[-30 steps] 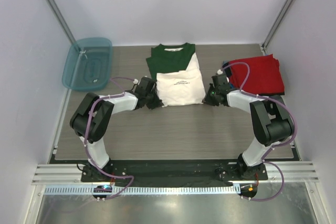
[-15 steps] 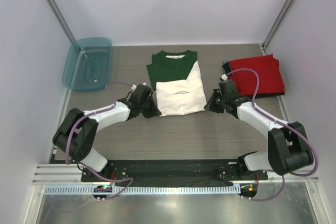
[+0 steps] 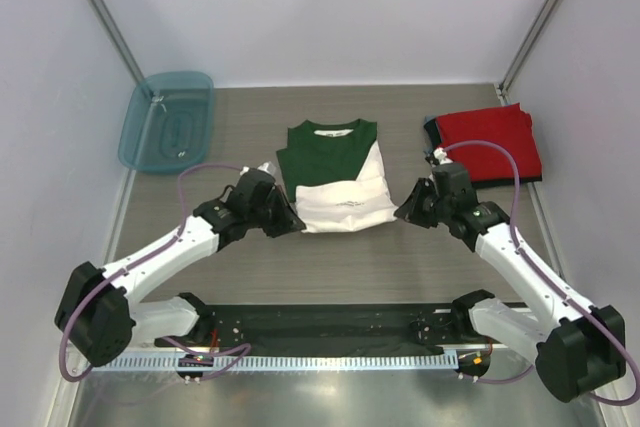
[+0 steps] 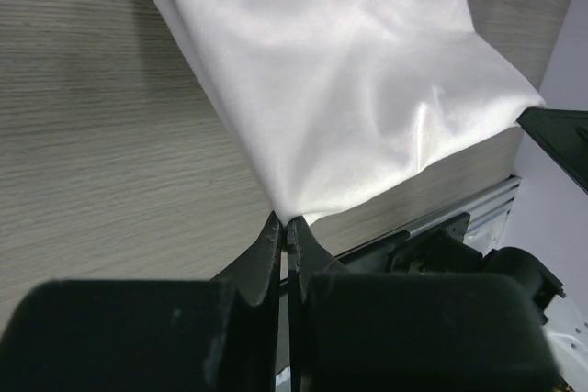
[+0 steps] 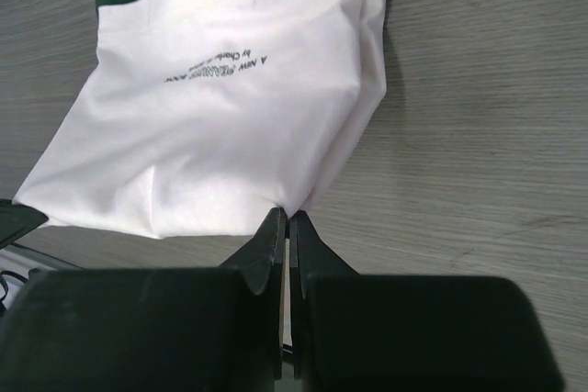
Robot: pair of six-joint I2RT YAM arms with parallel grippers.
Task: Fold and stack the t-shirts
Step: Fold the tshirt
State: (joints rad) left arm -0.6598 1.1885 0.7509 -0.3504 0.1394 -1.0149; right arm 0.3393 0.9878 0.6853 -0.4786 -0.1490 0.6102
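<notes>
The white t-shirt with dark green shoulders lies in the middle of the table, its white lower half folded up so the small black print faces up. My left gripper is shut on the near left corner of the white fold, and the pinch shows in the left wrist view. My right gripper is shut on the near right corner of the same white cloth. A folded red t-shirt lies at the back right on top of a dark one.
A teal plastic tub stands at the back left corner. Grey walls close the table on three sides. The black base rail of the arms runs along the near edge. Bare wood-grain table lies between the shirt and the rail.
Both grippers have drawn the white fold toward the near edge, and more green cloth shows behind it. Both arms have drawn back and lifted their grippers higher.
</notes>
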